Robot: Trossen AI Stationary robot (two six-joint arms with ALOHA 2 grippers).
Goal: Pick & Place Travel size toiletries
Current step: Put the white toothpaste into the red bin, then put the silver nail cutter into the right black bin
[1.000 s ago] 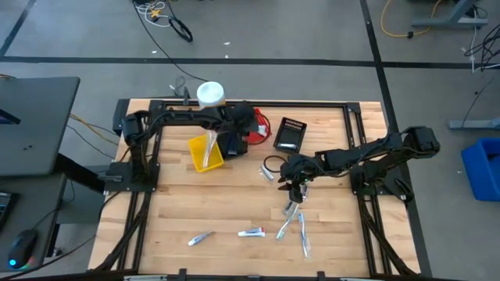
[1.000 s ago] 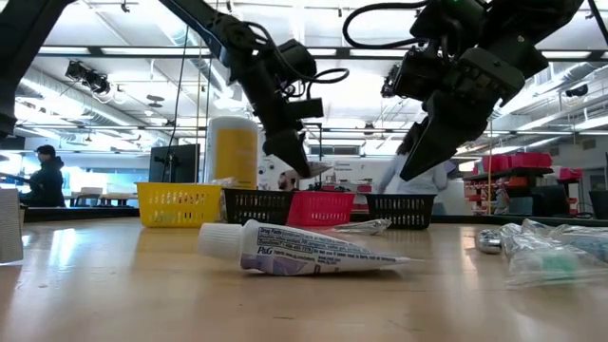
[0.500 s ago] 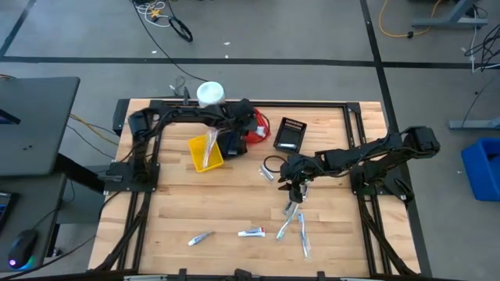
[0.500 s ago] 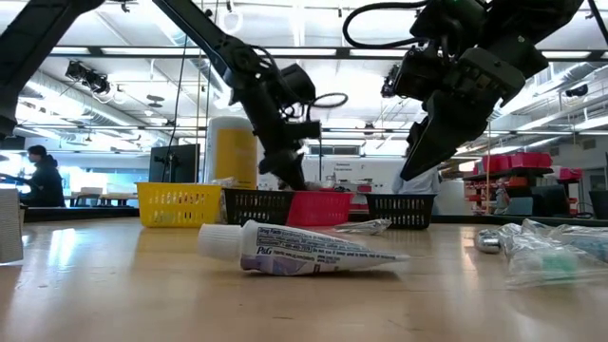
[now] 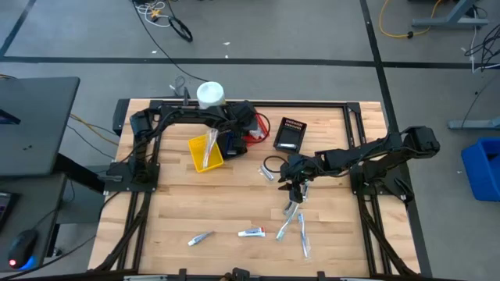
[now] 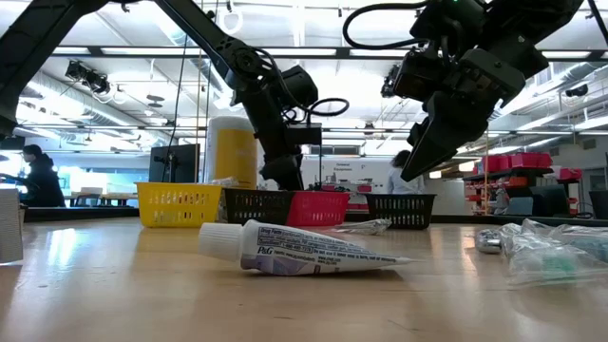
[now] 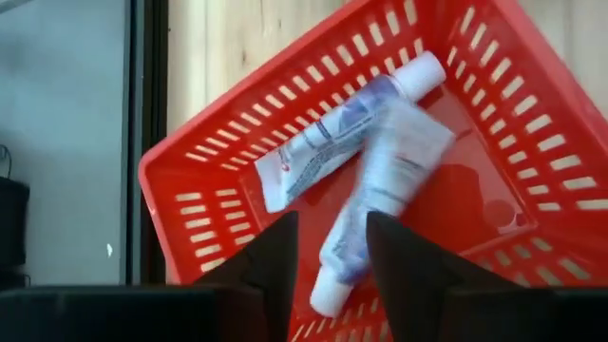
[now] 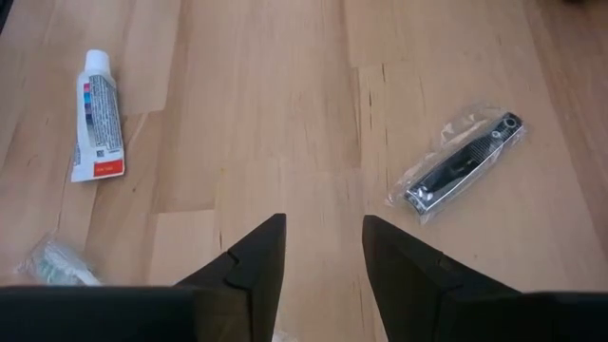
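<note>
My left gripper [image 7: 331, 220] is open and hangs over the red basket [image 7: 494, 104] near the table's far edge [image 5: 244, 129]. Two white tubes [image 7: 332, 142] [image 7: 380, 185] lie crossed on the basket's floor below its fingers. My right gripper [image 8: 323, 223] is open and hovers above bare wood at mid-table [image 5: 295, 187]. Below it lie a white tube with a red end [image 8: 97, 119], a dark item in a clear packet [image 8: 461, 166] and a clear packet [image 8: 57, 261]. More tubes [image 5: 201, 238] [image 5: 251, 232] and toothbrush packets [image 5: 295, 225] lie toward the near edge.
A yellow basket [image 5: 206, 152] stands left of the red one, and a black basket [image 5: 290, 134] to its right. The yellow canister with a white lid [image 5: 210, 95] stands at the far edge. A small item [image 5: 266, 173] lies beside my right gripper. A person [image 6: 43, 180] stands in the room behind.
My left gripper has gone down and a little toward the far edge, to just over the red basket. A pale item that showed at its fingertips a second ago is no longer there in the low view.
</note>
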